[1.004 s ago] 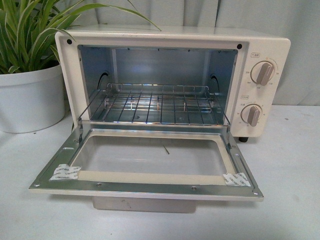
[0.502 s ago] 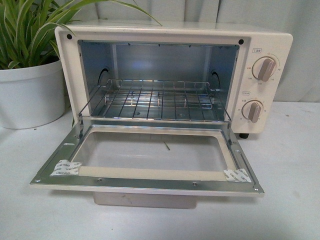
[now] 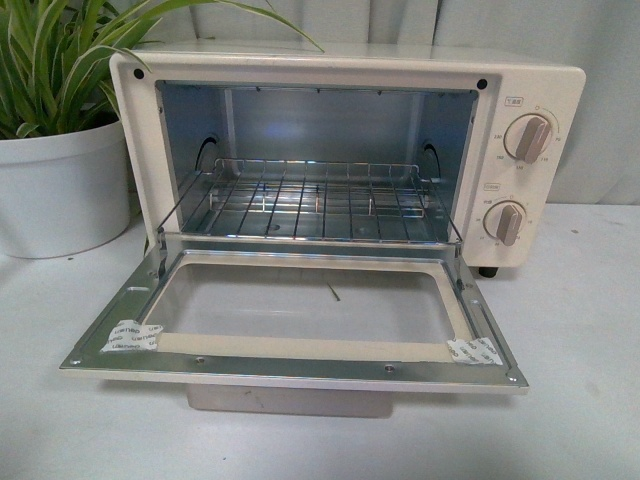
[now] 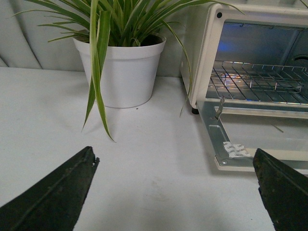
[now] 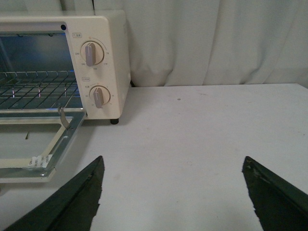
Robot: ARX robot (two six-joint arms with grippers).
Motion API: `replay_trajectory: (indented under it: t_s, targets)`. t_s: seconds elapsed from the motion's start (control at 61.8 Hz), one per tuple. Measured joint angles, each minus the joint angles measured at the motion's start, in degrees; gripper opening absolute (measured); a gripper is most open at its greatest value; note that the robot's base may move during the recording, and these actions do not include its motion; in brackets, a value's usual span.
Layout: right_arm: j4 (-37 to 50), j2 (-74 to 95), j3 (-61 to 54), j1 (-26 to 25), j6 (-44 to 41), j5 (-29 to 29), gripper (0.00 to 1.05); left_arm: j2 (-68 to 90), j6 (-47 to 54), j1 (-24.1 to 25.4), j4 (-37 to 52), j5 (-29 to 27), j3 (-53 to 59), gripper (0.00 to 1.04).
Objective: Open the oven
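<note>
The cream-white oven [image 3: 530,80] fills the front view, its glass door [image 3: 300,310] folded down flat toward me. A wire rack [image 3: 310,205] sits inside the open cavity, and two beige knobs [image 3: 528,138] are on the right panel. The door's pale handle [image 3: 290,400] shows under its front edge. Neither arm shows in the front view. My left gripper [image 4: 175,166] is open over bare table left of the oven [image 4: 202,57], holding nothing. My right gripper [image 5: 173,166] is open over bare table right of the oven [image 5: 113,57], also holding nothing.
A white pot [image 3: 60,190] with a long-leaved green plant [image 3: 50,60] stands left of the oven, close to its side. A pale curtain [image 5: 216,43] hangs behind. The white tabletop [image 5: 202,130] stretches to the right of the oven.
The front view shifted slightly between the earliest frame and half a second ago; since then nothing has visibly moved. The oven door stays down throughout.
</note>
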State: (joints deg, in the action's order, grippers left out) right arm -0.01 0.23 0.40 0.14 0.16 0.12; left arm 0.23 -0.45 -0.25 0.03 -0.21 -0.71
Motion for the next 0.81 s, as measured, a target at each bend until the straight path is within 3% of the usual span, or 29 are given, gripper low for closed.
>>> replay_trajectory:
  t_s: [0.065,0.809]
  targets:
    - [0.00,0.00,0.00,0.00,0.04,0.00,0.97,0.00,0.02,0.00,0.00,0.00,0.00,0.98]
    - [0.00,0.00,0.00,0.00,0.02,0.00,0.95,0.00,0.02,0.00,0.00,0.00,0.00,0.98]
